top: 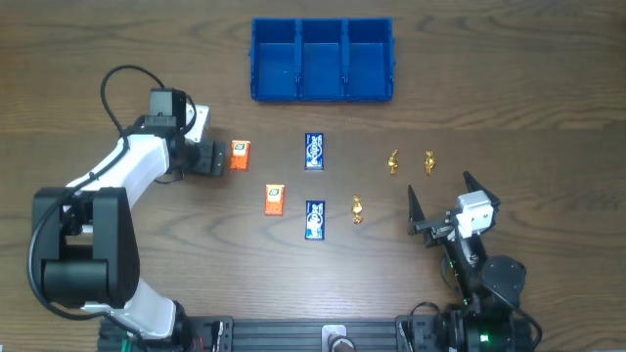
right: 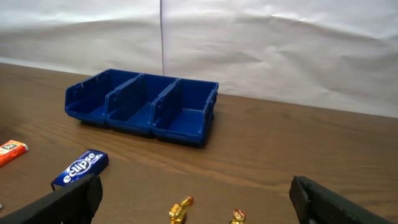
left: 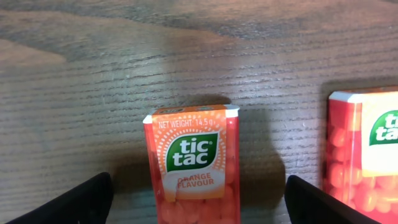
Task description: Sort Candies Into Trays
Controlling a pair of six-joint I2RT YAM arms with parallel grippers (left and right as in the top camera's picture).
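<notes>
Orange candy box (top: 240,154) lies left of the desk's centre between the spread fingers of the left gripper (left: 198,208); right gripper (top: 442,200) hangs open toward the near right corner, blue tray (top: 323,95) at the far edge.

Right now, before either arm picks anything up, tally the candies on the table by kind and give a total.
Orange mint boxes: 3
Blue gum packs: 2
Gold-wrapped candies: 3
Total: 8
</notes>
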